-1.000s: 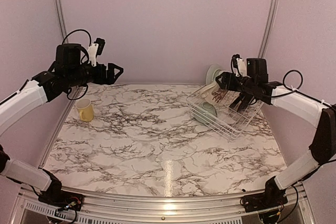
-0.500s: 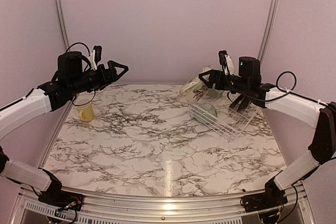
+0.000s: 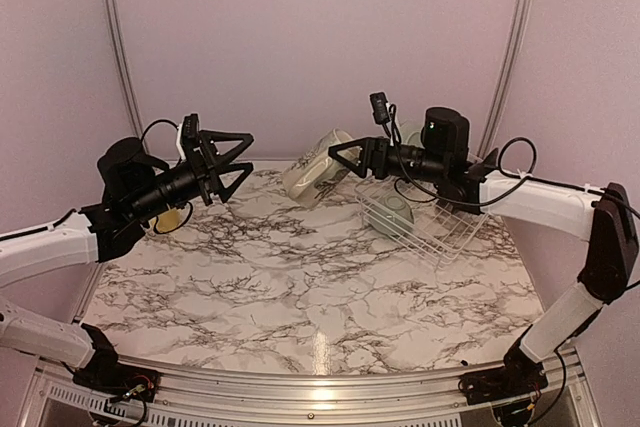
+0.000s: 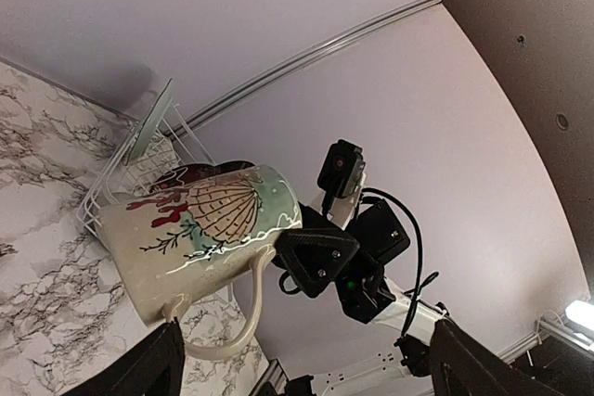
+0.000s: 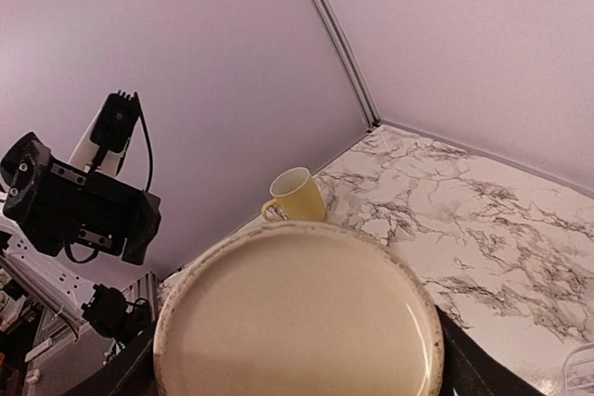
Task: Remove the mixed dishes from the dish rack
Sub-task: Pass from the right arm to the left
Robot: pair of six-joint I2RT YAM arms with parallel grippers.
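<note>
The yellow mug (image 5: pixel 297 197) is out on the table (image 3: pixel 300 297), my right pincer (image 3: pixel 345 161) grips the cream mug (image 3: pixel 315 177) in mid-air beside the dish rack (image 3: pixel 440 237), my left pincer (image 3: pixel 243 152) gapes empty, and the bowl (image 3: pixel 390 212) and green plate (image 4: pixel 148 125) wait inside.

In the top view, the white wire dish rack (image 3: pixel 440 235) sits right of centre on the marble table (image 3: pixel 300 297), with a small pale-green bowl (image 3: pixel 392 213) inside. The small yellow mug (image 5: pixel 297 197) stands far left. The cream printed mug (image 3: pixel 312 177) hangs between them.
</note>
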